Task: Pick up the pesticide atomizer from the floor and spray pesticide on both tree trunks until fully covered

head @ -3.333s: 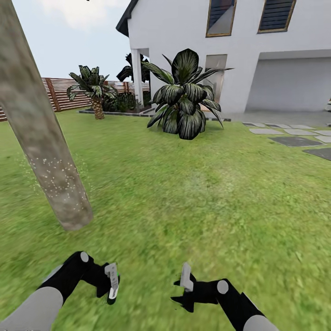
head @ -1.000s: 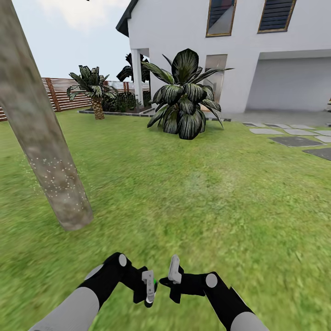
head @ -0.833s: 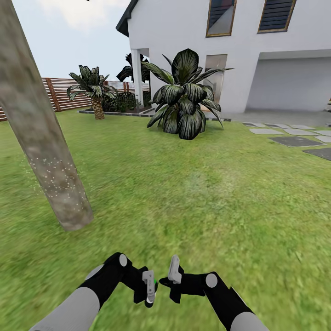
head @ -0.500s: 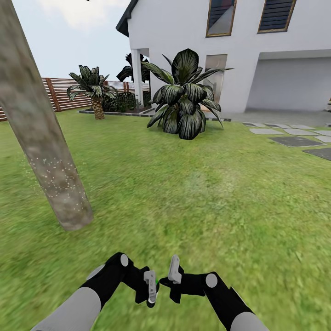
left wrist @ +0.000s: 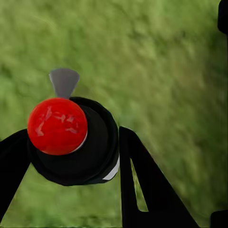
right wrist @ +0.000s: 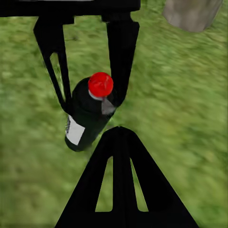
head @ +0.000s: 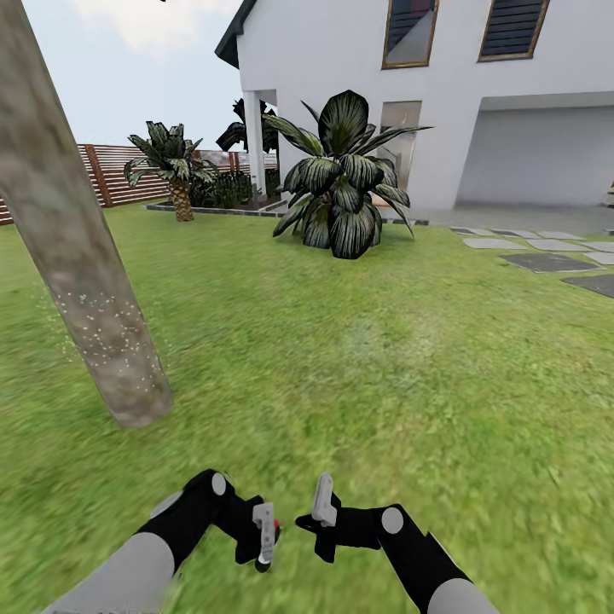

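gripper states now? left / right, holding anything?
Left gripper: shut on the dark green-black atomizer bottle with the red top.
Right gripper: empty; both fingers show, pressed together, so it is shut.

Ground: a mottled green grass lawn (head: 358,358) is seen stretching from the foreground to the white house.
Tree base: a straight, pale grey-brown mottled tree trunk (head: 81,281) is rooted in the lawn at the left, leaning in the head view; its lower part is dusted with fine whitish specks (head: 102,337).
Shrub: a broad-leaved dark green bush (head: 341,183) is set on the grass, far side, in front of the house.
Palm: a small scaly-trunked palm (head: 175,170) is planted by the fence.
Paving: flat grey stepping stones (head: 546,256) are laid in the grass at the far right.
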`<state>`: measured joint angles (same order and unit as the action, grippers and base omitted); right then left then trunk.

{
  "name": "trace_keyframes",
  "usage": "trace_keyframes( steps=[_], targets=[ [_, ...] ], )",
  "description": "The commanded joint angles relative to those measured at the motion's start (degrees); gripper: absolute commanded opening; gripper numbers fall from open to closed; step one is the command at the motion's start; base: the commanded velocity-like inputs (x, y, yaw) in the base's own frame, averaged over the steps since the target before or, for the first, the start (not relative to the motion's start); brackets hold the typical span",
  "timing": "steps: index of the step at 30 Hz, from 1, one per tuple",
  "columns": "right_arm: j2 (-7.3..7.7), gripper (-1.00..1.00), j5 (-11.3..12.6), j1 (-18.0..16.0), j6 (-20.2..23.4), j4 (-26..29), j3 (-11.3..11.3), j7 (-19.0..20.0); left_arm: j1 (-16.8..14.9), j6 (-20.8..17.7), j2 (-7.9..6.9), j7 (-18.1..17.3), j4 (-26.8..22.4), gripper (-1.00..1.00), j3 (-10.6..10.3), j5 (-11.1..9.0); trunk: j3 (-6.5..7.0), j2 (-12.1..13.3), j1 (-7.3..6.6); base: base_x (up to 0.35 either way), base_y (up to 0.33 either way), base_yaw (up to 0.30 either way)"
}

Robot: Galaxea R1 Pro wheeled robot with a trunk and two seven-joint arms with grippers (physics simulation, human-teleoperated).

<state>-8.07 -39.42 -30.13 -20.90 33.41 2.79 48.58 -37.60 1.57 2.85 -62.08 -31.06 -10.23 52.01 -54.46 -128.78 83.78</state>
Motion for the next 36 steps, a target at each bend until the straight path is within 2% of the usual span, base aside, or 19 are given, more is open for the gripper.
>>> trace_keyframes(
  steps=[1,5,6,7,9,12,14,16,17,19,21,22,23,25,26,27,28,31,36],
  targets=[
    [-0.02,-1.0,-0.46,-0.02,-0.28,0.03,-0.06,0.02,-0.01,0.18,-1.78,-0.17,-0.29,-1.0,0.04,0.11,-0.05,-0.02,-0.01,0.0,0.0,0.0],
    [0.0,-1.0,-0.5,-0.02,-0.28,-0.14,-0.08,0.02,0.19,0.19,-7.62,-0.22,-0.45,-1.0,0.12,0.14,-0.05,-0.02,-0.01,0.0,0.0,0.0],
    [0.04,-1.0,-0.53,-0.02,-0.28,-0.16,-0.07,0.02,0.23,0.19,-9.39,-0.21,-0.47,-1.0,0.17,-0.1,-0.05,-0.02,-0.01,0.0,0.0,0.0],
    [0.06,-1.0,-0.59,-0.02,-0.28,-0.18,-0.11,0.01,0.29,0.19,-12.24,-0.22,-0.48,-1.0,0.2,-0.37,-0.05,-0.02,-0.01,0.0,0.0,0.0],
    [0.16,-1.0,-0.64,-0.02,-0.32,-0.23,-0.19,-0.05,0.37,0.19,-15.2,-0.15,-0.12,-1.0,0.25,-0.51,-0.05,-0.02,-0.01,0.0,0.0,0.0],
    [0.67,-1.0,-0.65,-0.02,-0.36,-0.34,-0.51,-0.12,0.41,0.12,-17.85,1.02,0.13,-1.0,1.38,-0.66,-0.05,-0.02,-0.01,0.0,0.0,0.0],
    [1.87,-1.0,-0.57,0.04,-0.36,-0.39,-0.59,-0.38,0.52,0.1,-18.2,5.75,0.6,-1.0,5.72,-0.77,-0.05,-0.02,-0.01,0.0,0.0,0.0],
    [4.36,-1.0,-0.33,0.09,-0.36,-0.79,-1.33,-1.32,0.97,0.12,-17.77,12.94,3.56,-1.0,10.75,-0.85,-0.05,-0.02,-0.01,0.0,0.0,0.0],
    [5.62,-1.0,-0.27,0.13,-0.38,-1.9,-3.18,-3.29,1.13,0.14,-17.54,16.96,5.79,-1.0,13.0,-0.93,-0.05,-0.02,-0.01,0.0,0.0,0.0],
    [7.5,-1.0,-0.23,0.18,-0.48,-7.09,-10.7,-12.6,1.25,0.56,-16.88,25.25,11.35,-1.0,17.98,-3.31,-0.05,-0.02,-0.01,0.0,0.0,0.0],
    [8.78,-1.0,-0.25,0.23,-0.58,-14.27,-18.69,-28.35,1.39,5.15,-16.54,32.78,17.71,-1.0,22.48,-9.66,-0.05,-0.02,-0.01,0.0,0.0,0.0],
    [9.03,-1.0,-0.25,0.26,-0.65,-17.63,-20.66,-36.62,1.82,8.06,-16.46,36.28,20.36,-1.0,23.72,-13.25,-0.05,-0.02,-0.01,0.0,0.0,0.0],
    [9.16,-1.0,-0.23,0.29,-0.74,-20.38,-21.68,-44.34,2.89,10.35,-16.42,40.1,22.03,-1.0,24.45,-17.09,-0.05,-0.02,-0.01,0.0,0.0,0.0],
    [9.15,-1.0,-0.12,0.37,-0.99,-23.84,-22.5,-56.8,6.4,12.57,-16.28,48.63,23.27,-1.0,24.97,-26.93,-0.05,-0.02,-0.01,0.0,0.0,0.0],
    [9.18,-1.0,-0.03,0.41,-1.37,-24.57,-22.72,-60.11,7.73,13.27,-16.12,51.27,23.54,-1.0,25.03,-30.65,-0.05,-0.02,-0.01,0.0,0.0,0.0],
    [9.24,-1.0,0.47,0.66,-2.02,-24.94,-22.88,-61.86,8.87,14.2,-15.68,52.86,23.69,-1.0,25.06,-32.83,-0.05,-0.02,-0.01,0.0,0.0,0.0],
    [9.27,1.0,2.13,1.47,-3.24,-25.16,-22.95,-62.76,10.04,15.11,-15.09,53.94,23.77,-1.0,25.11,-34.01,-0.05,-0.02,-0.01,0.0,0.0,0.0],
    [9.19,1.0,6.96,4.05,-8.4,-25.38,-22.92,-63.4,11.94,15.92,-14.01,57.02,24.24,-1.0,25.14,-35.19,-0.05,-0.02,-0.01,0.0,0.0,0.0],
    [9.31,1.0,7.98,4.73,-9.9,-25.77,-22.92,-63.66,14.45,16.17,-12.82,57.92,25.5,-1.0,25.22,-35.57,-0.05,-0.02,-0.01,0.0,0.0,0.0]
  ],
)
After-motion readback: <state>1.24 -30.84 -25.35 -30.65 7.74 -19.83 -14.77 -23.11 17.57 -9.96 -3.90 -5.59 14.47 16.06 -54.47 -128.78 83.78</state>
